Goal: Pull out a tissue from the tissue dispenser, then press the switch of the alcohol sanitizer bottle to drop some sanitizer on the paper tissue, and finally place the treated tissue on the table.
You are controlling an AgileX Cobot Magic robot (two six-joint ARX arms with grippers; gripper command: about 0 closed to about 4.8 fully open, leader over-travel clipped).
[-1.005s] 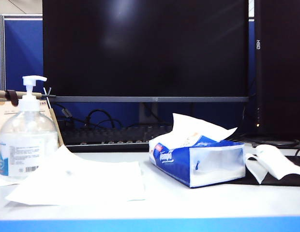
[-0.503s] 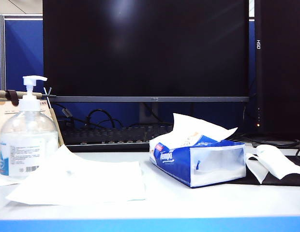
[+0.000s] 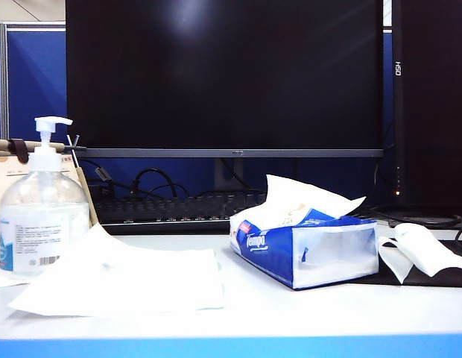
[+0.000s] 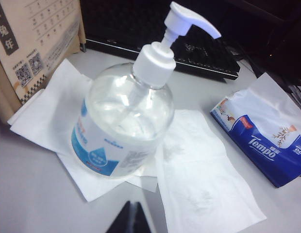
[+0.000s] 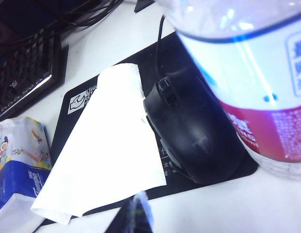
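The alcohol sanitizer bottle (image 3: pixel 43 220) stands at the left of the table (image 3: pixel 290 313), its white pump switch (image 3: pixel 49 125) on top; it also fills the left wrist view (image 4: pixel 124 119), with the switch (image 4: pixel 189 22) above. My left gripper (image 4: pixel 132 216) hovers shut and empty, short of the bottle. The blue Tempo tissue dispenser (image 3: pixel 305 250) (image 4: pixel 264 141) lies mid-table with a sheet poking out. The limp white tissue (image 3: pixel 417 250) (image 5: pixel 104 145) rests on the black mat to the right. My right gripper (image 5: pixel 136 213) is shut just beyond the tissue's edge. Neither gripper shows in the exterior view.
A larger flat white sheet (image 3: pixel 119 280) (image 4: pixel 204 189) lies by and under the bottle. A black mouse (image 5: pixel 194 131) sits on the mat (image 5: pixel 82 102) beside the tissue. A labelled plastic bottle (image 5: pixel 247 73) looms close. A keyboard (image 3: pixel 171 212) and monitor (image 3: pixel 223 74) stand behind; a cardboard calendar (image 4: pixel 34 43) stands beside the sanitizer bottle.
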